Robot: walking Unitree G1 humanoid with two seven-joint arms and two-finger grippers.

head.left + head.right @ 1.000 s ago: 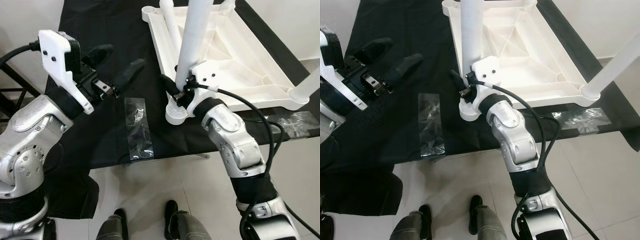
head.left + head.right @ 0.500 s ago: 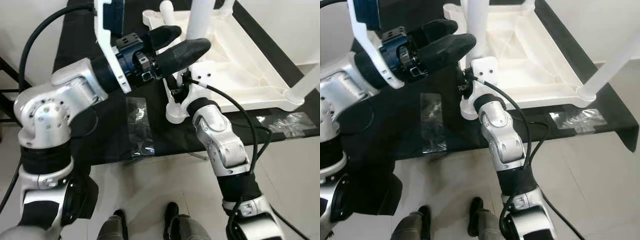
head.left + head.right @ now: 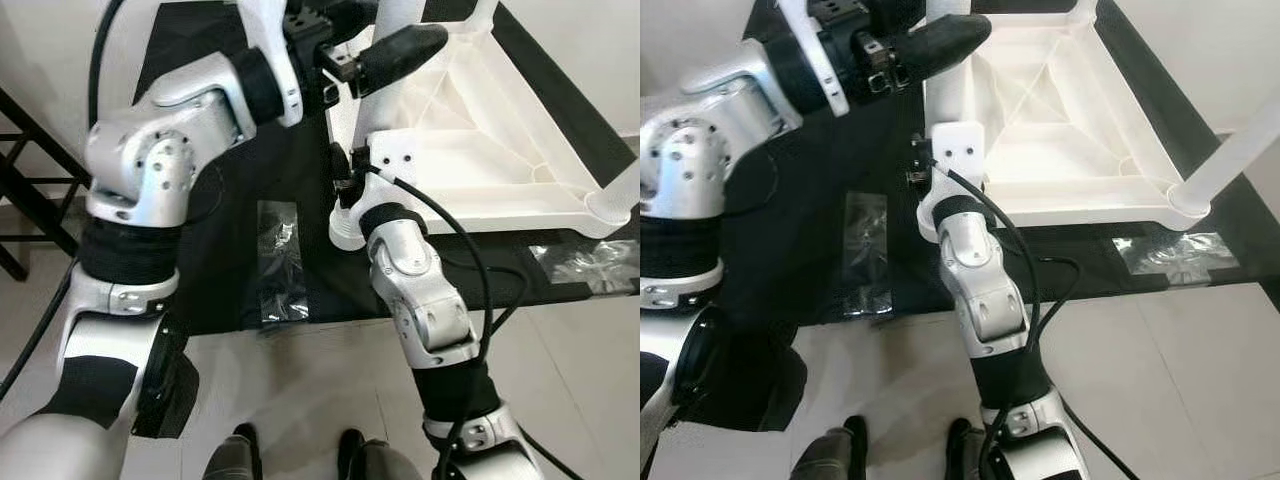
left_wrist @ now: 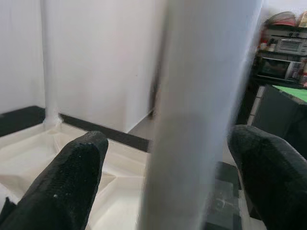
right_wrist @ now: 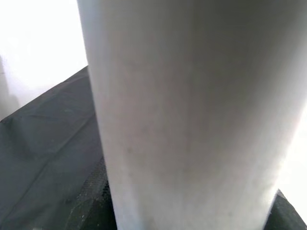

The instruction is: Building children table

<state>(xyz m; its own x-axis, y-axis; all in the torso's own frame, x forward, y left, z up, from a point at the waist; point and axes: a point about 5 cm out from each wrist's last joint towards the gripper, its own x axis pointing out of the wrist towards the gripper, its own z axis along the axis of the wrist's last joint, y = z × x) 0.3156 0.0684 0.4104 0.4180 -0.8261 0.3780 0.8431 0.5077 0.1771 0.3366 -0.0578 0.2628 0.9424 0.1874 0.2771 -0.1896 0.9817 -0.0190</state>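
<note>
The white children's table [image 3: 520, 205] lies upside down on a surface covered with black cloth [image 3: 215, 250]. Its near left leg [image 3: 948, 95] stands upright at the corner. My right gripper [image 3: 345, 185] is shut on this leg just above its foot, and the leg [image 5: 192, 110] fills the right wrist view. My left gripper [image 4: 168, 136] is open higher up on the same leg, with one black finger [image 4: 72, 182] on each side and a gap to the leg. Another leg [image 3: 1230, 160] stands at the near right corner.
A clear plastic bag [image 3: 280, 260] with small hardware lies on the cloth left of the table. Crumpled plastic [image 3: 590, 265] lies at the near right edge. A black frame [image 3: 20, 200] stands at the far left. Two dark shoes [image 3: 240, 455] show on the tiled floor below.
My left arm has swung up and right from over the cloth, so its open fingers now straddle the leg high up. The right gripper stays on the leg near its foot. The camera has shifted.
</note>
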